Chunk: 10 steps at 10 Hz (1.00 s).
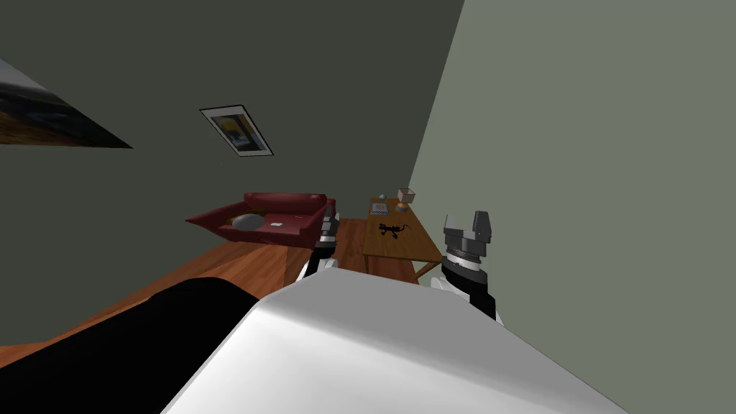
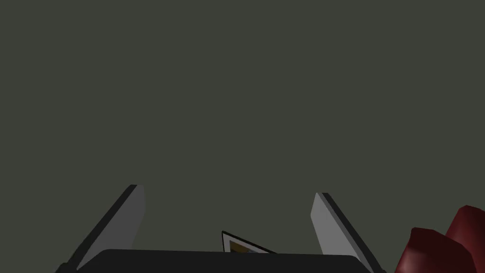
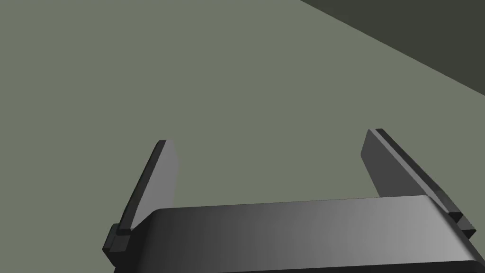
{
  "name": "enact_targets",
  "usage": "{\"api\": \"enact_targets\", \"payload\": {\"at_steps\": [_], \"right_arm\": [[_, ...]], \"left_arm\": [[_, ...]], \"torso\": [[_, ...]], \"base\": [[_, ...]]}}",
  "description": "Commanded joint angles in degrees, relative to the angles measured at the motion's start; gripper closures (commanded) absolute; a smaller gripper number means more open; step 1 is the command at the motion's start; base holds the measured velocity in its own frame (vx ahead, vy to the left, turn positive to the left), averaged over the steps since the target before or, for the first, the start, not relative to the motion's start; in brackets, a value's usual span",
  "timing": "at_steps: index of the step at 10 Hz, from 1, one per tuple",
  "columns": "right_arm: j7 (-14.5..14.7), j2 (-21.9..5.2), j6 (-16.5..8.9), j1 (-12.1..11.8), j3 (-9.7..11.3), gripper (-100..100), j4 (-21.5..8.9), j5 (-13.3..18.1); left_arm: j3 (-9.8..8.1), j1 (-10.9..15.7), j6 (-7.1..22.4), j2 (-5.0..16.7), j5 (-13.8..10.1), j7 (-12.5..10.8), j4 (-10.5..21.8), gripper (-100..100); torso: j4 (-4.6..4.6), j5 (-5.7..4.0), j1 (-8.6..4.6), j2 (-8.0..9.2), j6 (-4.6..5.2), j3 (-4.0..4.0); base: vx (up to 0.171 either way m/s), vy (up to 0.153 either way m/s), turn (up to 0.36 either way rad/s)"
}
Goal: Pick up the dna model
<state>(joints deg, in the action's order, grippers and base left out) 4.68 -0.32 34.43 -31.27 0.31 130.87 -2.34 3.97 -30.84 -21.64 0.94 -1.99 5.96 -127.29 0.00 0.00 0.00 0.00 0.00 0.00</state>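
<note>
Dark grey-green walls meet in a corner over a wooden floor [image 1: 237,262], where a red sofa [image 1: 287,203] and a small wooden table [image 1: 410,248] are set side by side, well ahead of both arms. What is taken for the dna model [image 1: 390,229] is seen as a small black, twisted shape lying flat near the middle of the tabletop. It is set apart from a lamp at the far right corner and a flat grey item [image 1: 379,208] by the far left corner. It is judged to be light, stiff and thin-stranded, and so probably fragile; a gentle hold across the middle of its length is advised. Its strands, its rungs and any base cannot be made out from here, and the grey item cannot be identified. The left gripper [image 2: 228,190] and the right gripper [image 3: 268,136] are held up, each with its fingers spread wide and nothing between them, and the table is judged to be beyond reach.
</note>
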Motion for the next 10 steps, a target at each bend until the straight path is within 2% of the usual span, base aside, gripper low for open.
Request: {"api": "enact_targets", "payload": {"at_steps": [1, 5, 10], "right_arm": [[0.0, 0.0, 0.0, 0.0, 0.0, 0, 0.0, 0.0], [0.0, 0.0, 0.0, 0.0, 0.0, 0, 0.0, 0.0], [0.0, 0.0, 0.0, 0.0, 0.0, 0, 0.0, 0.0]], "left_arm": [[-0.22, 0.9, 0.1, 2.4, -0.2, 0.2, 0.9, -100], [-0.82, 3.8, 0.7, 7.0, -0.7, 0.9, 4.0, -100], [-1.58, 8.7, 3.0, 12.6, -1.8, 2.6, 10.4, -100]], "torso": [[0.00, 0.00, 0.00, 0.00, 0.00, 0.00], [0.10, 0.01, 0.04, 0.44, 0.01, 0.26], [0.13, 0.02, 0.12, 0.59, 0.01, 0.34]], "base": [[-0.055, 0.006, -0.043], [-0.120, 0.009, -0.061], [-0.147, 0.008, -0.123]]}}
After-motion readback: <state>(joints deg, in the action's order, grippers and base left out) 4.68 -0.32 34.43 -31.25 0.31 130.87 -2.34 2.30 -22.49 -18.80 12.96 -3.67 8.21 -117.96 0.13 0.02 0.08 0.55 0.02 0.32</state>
